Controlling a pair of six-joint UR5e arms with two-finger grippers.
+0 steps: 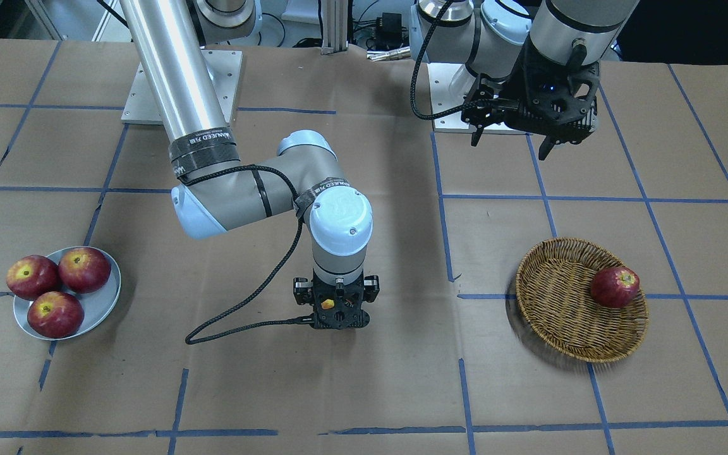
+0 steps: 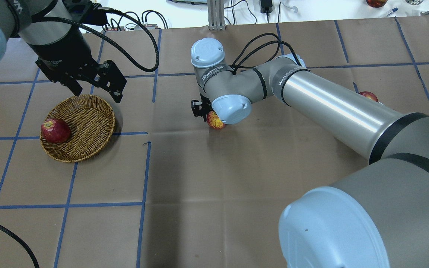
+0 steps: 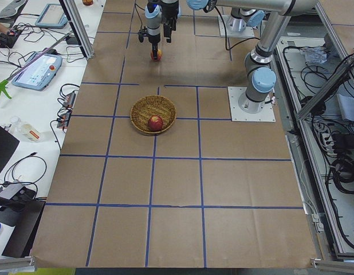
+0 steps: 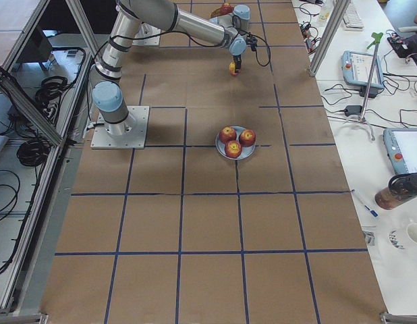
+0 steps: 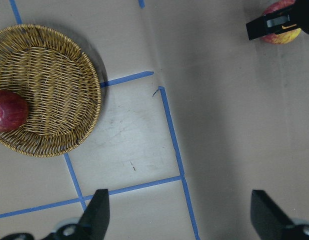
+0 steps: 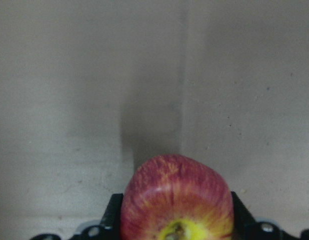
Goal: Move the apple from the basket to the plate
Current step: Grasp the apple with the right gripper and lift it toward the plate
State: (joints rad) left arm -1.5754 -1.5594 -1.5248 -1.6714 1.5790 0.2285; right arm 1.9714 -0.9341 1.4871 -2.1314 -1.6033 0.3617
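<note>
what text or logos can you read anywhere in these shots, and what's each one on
"WANJEED": on the black straps wrapped round the right arm; the characters after it are too small to read.
Faint white print on the left arm's wrist: too blurred to read.
Tablet screens beside the table: too small to read.

Counts only. Apples in sight on my table: five. One streaky orange-red apple, lighter, with a yellow stem patch. Four dark-red apples: three together, one alone. Wicker basket: one, with one apple in it. Grey-blue plate: one, with three apples on it. Grippers: two, my left gripper and my right gripper, two fingers each. Apples in my jaws: one.
</note>
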